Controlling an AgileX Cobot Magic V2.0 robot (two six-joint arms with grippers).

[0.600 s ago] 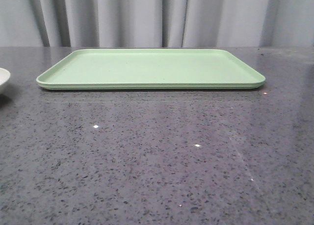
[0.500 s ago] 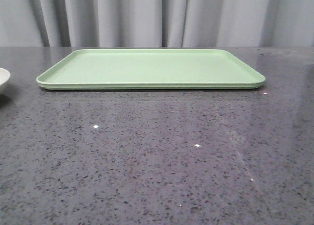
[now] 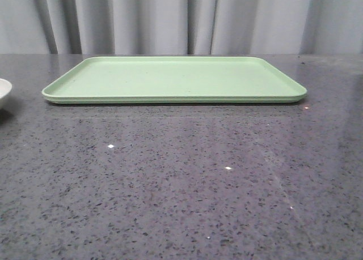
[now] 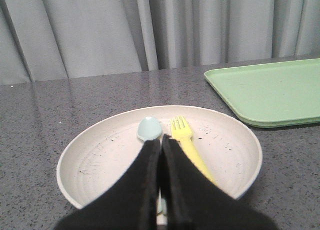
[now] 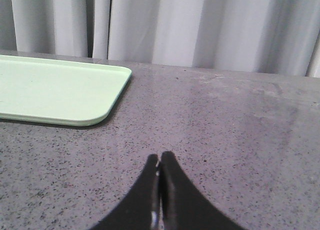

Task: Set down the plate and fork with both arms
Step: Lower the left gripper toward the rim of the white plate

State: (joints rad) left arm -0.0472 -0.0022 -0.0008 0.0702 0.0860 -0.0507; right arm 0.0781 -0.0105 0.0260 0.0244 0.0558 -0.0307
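On the grey table's far left, the plate (image 4: 80, 162) still holds the fork (image 4: 187, 142) beside a blue spoon (image 4: 149, 128), well apart from the bare green tray (image 3: 170, 79), with both grippers, left gripper (image 4: 161, 142) and right gripper (image 5: 159, 160), pinched closed around nothing, so placing seems unstarted.

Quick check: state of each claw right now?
Left claw: shut, holding nothing, above the plate carrying the fork.
Right claw: shut, holding nothing, over bare table.
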